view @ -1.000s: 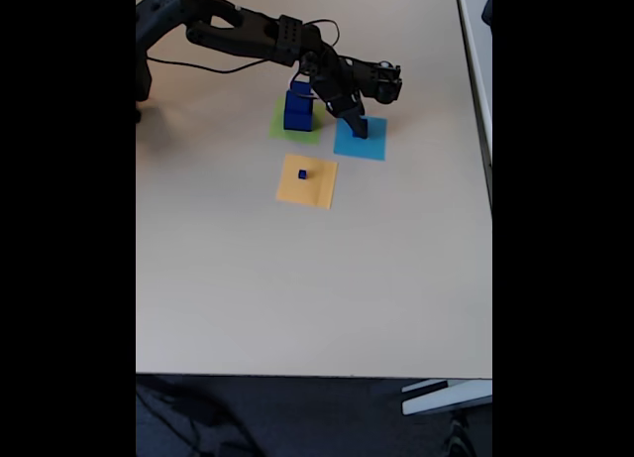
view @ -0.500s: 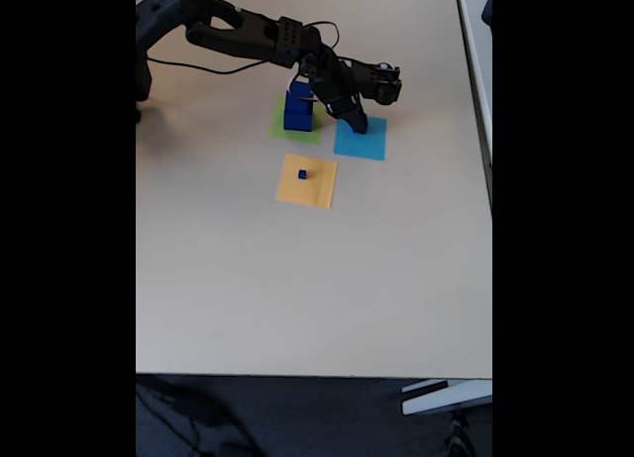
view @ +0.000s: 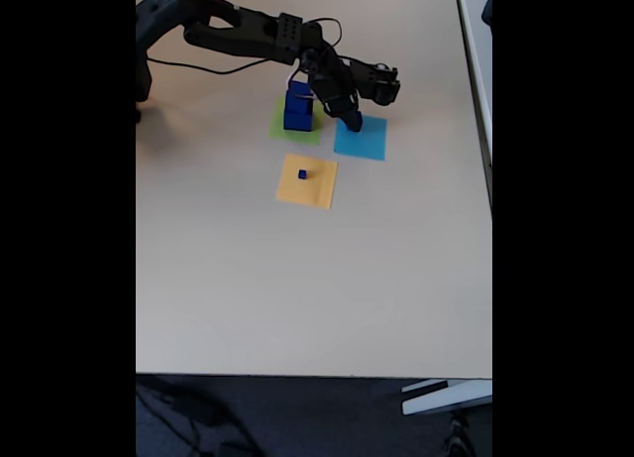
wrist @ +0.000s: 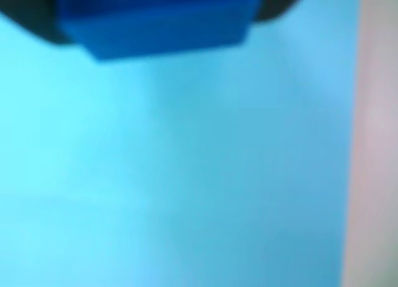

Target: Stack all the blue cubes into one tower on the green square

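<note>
In the wrist view a dark-blue cube (wrist: 165, 22) sits at the top edge between two dark fingers (wrist: 28, 16), with my gripper (wrist: 161, 13) shut on it just above the cyan paper square (wrist: 186, 175). In the fixed view the gripper (view: 352, 120) hangs over the upper left part of that cyan square (view: 365, 142). A stack of two larger blue cubes (view: 297, 110) stands on the green square (view: 282, 130), just left of the gripper. A tiny blue cube (view: 302, 174) rests on the orange-yellow square (view: 307, 184).
The arm (view: 248, 31) reaches in from its base at the upper left, with a black cable trailing on the beige table (view: 297, 298). The table's right edge (view: 488, 179) and front edge lie far from the paper squares.
The gripper has closed on the cube over the cyan square but has not lifted it yet. The stack and tiny cube have not moved.
</note>
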